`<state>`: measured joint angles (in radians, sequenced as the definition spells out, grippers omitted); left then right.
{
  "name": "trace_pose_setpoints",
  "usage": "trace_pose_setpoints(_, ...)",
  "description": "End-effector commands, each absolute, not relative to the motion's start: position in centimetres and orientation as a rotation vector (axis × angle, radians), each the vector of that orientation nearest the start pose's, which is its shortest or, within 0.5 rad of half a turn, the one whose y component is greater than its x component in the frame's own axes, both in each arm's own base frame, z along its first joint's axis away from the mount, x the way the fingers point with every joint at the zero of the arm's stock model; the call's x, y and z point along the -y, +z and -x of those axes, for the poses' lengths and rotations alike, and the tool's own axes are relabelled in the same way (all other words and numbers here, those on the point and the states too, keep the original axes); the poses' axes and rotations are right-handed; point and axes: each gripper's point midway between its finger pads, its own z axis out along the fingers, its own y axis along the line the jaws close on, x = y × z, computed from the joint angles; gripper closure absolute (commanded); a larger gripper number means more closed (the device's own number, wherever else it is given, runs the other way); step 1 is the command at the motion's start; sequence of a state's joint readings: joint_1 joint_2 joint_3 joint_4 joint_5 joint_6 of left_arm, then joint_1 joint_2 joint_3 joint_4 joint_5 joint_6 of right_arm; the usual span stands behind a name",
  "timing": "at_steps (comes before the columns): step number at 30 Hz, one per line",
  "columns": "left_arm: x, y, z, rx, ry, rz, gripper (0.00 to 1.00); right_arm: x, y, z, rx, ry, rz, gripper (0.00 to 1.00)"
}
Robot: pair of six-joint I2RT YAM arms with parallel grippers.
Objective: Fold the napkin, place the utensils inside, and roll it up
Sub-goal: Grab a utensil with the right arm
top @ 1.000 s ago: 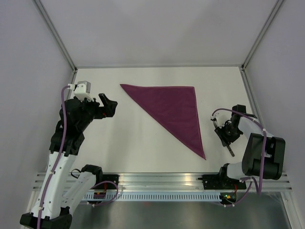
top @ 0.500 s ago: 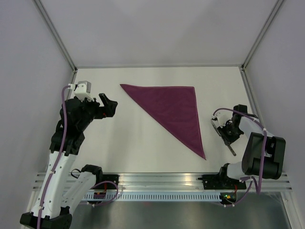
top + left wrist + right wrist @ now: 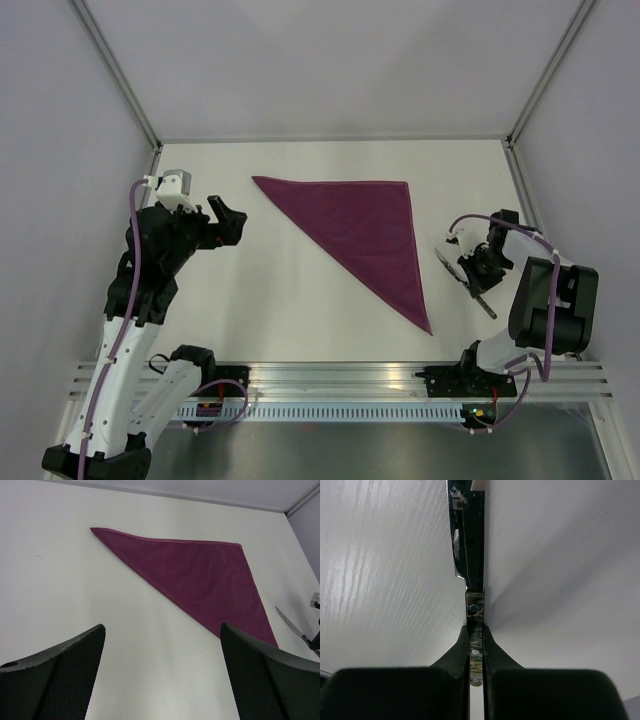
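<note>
1. At the left, the left gripper (image 3: pixel 228 224) hangs above the white table (image 3: pixel 300 300) and is aimed toward the cloth. Its jaws stand wide with nothing between them. In the left wrist view its two dark, textured fingers (image 3: pixel 60 675) sit far apart in the bottom corners.
2. In the middle of the table lies the napkin (image 3: pixel 365 230), a deep purple cloth folded flat into a triangle. One edge runs along the far side and another runs down the right side. The narrow tip points to the near right, and the long diagonal edge faces the left gripper. Neither gripper touches it.
3. Just right of the napkin's right edge, and apart from the cloth, is the table knife (image 3: pixel 446 263). It is set on a diagonal, with the silver blade toward the far left and the dark handle toward the near right.
4. At the right, the right gripper (image 3: pixel 478 278) is closed narrowly on the knife's handle. In the right wrist view its black fingers (image 3: pixel 457 652) press on both sides of the handle just behind the blade, which stretches straight ahead. Whether the knife rests on the table or is raised off it, I cannot tell.
</note>
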<state>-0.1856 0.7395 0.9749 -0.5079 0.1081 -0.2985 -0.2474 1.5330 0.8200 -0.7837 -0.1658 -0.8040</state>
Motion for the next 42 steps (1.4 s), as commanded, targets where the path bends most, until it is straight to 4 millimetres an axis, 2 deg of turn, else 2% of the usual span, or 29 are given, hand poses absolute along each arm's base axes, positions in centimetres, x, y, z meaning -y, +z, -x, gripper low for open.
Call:
trace_pose_setpoints(1, 8.3, 30.2, -26.6, -1.861, -0.436, 0.001, 0.00, 5.6, 0.4, -23.9, -2.826, 0.159, 0.789, 1.00)
trace_pose_setpoints(6, 8.3, 30.2, -26.7, -1.861, -0.434, 0.000, 0.00, 5.5, 0.8, -24.6, -2.820, 0.171, 0.775, 0.95)
trace_pose_setpoints(11, 8.3, 30.2, -26.6, -1.861, -0.436, -0.001, 0.00, 5.7, 1.8, -25.5, -2.797, 0.152, 0.753, 0.77)
trace_pose_setpoints(16, 8.4, 30.2, -26.6, -1.861, -0.440, -0.005, 0.00, 5.8, 3.4, -26.4, -2.757, 0.126, 0.748, 0.67)
trace_pose_setpoints(22, 8.5, 30.2, -26.6, -1.860, -0.444, -0.008, 0.00, 5.6, 4.8, -26.0, -2.741, 0.130, 0.777, 0.59)
trace_pose_setpoints(26, 8.5, 30.2, -26.5, -1.859, -0.447, -0.011, 0.00, 5.4, 4.0, -25.1, -2.774, 0.166, 0.817, 0.48)
trace_pose_setpoints(28, 8.6, 30.2, -26.5, -1.860, -0.450, -0.013, 0.00, 5.1, 3.6, -24.7, -2.789, 0.200, 0.818, 0.46)
trace_pose_setpoints(33, 8.6, 30.2, -26.5, -1.859, -0.449, -0.014, 0.00, 5.3, 2.2, -24.8, -2.812, 0.179, 0.827, 0.44)
trace_pose_setpoints(39, 8.5, 30.2, -26.5, -1.860, -0.445, -0.013, 0.00, 5.3, 0.3, -24.6, -2.858, 0.181, 0.838, 0.51)
trace_pose_setpoints(42, 8.5, 30.2, -26.5, -1.861, -0.444, -0.012, 0.00, 5.4, -0.7, -24.4, -2.870, 0.135, 0.854, 0.59)
